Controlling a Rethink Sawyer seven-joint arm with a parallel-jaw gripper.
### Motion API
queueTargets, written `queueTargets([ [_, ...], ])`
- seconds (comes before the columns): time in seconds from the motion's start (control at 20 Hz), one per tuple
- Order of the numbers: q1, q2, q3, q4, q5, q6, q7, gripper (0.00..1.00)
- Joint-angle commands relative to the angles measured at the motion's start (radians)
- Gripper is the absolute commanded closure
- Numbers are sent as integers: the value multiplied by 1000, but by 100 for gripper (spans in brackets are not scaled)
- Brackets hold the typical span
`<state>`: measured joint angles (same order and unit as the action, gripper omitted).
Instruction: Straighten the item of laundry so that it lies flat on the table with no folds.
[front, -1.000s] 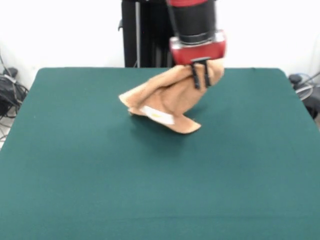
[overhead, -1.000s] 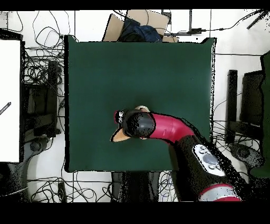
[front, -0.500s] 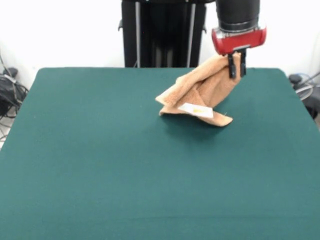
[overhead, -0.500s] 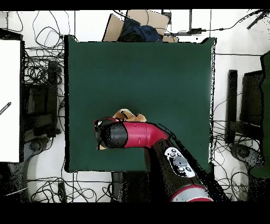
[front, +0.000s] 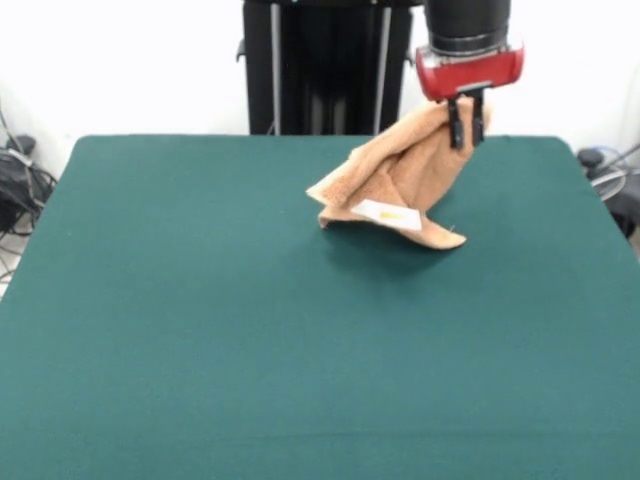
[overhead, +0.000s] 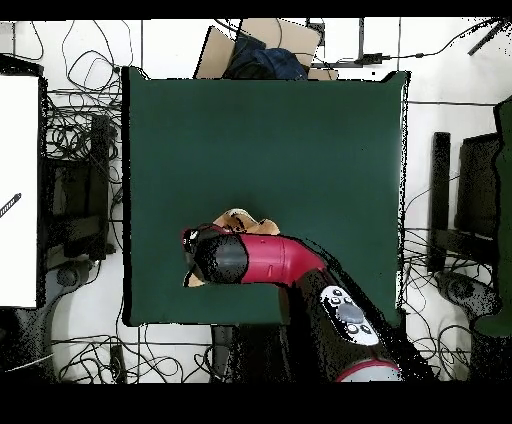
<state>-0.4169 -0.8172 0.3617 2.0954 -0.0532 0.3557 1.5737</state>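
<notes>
In the front view, the gripper (front: 466, 124) is pressed together on the top corner of the towel (front: 400, 180) and holds it up. The towel hangs from this corner down and to the left, and its lower edge with the white label (front: 386, 213) rests on the table (front: 200, 330), in the far half of the table, a little right of the middle. The cloth is creased and not flat.

In the overhead view, the arm (overhead: 270, 260) covers most of the towel (overhead: 240, 219); only a small part shows beside the wrist. I judge that the next move must swing the held towel back to the left in the front view.
</notes>
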Motion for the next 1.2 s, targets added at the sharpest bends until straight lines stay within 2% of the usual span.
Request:
queueTargets([
  [0.05, -78, -5, 45, -14, 59, 191, 74, 100],
  [0.3, -111, 7, 33, -85, 4, 278, 0, 100],
  [0.55, -141, 10, 45, -112, -31, 318, -31, 100],
  [0.9, -161, 67, 68, -165, -40, 319, -43, 100],
  [1.2, -182, 90, 81, -145, -23, 294, -32, 100],
])
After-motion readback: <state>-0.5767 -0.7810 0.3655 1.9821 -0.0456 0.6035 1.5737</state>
